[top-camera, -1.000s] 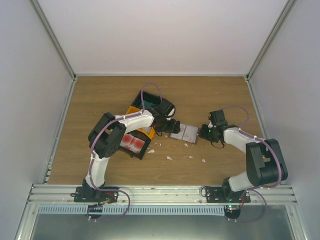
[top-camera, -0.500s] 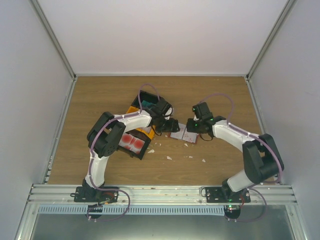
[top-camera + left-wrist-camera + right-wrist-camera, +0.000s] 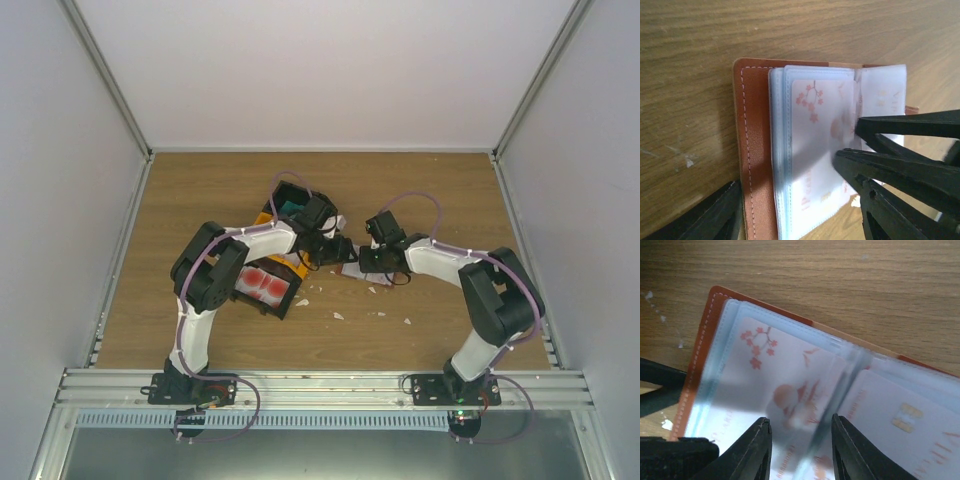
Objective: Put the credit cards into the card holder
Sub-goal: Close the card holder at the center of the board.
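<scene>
— What is on our tabletop [image 3: 430, 200]?
— The card holder [image 3: 752, 150], open flat, long side running arm to arm.
— Our end effectors?
— Left end effector [image 3: 340, 250] wide at its brown edge; right end effector [image 3: 800, 427] half open over the middle sleeve [image 3: 840, 365].

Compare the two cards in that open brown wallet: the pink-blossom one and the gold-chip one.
The blossom card shows pink flowers; the chip card looks mostly white around its gold chip. The blossom card lies by the stitched edge, the chip card across the fold. The right fingers straddle the fold between the blossom card and the chip card. Both sit under the card holder's clear sleeves.
</scene>
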You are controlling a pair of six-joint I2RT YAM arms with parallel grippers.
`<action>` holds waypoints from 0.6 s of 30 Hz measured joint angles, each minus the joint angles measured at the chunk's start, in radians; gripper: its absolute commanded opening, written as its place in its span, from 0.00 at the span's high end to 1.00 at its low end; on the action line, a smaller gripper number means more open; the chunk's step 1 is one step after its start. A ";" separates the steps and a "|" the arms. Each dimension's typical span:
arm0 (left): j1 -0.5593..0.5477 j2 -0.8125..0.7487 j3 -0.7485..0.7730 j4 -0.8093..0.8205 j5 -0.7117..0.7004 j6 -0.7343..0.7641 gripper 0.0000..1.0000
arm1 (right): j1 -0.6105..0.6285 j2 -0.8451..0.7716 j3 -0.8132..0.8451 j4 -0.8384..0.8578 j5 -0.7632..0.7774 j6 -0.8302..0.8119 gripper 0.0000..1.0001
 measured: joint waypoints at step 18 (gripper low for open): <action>0.022 0.019 -0.060 0.088 0.280 -0.022 0.56 | -0.037 -0.059 -0.074 0.050 -0.037 0.028 0.64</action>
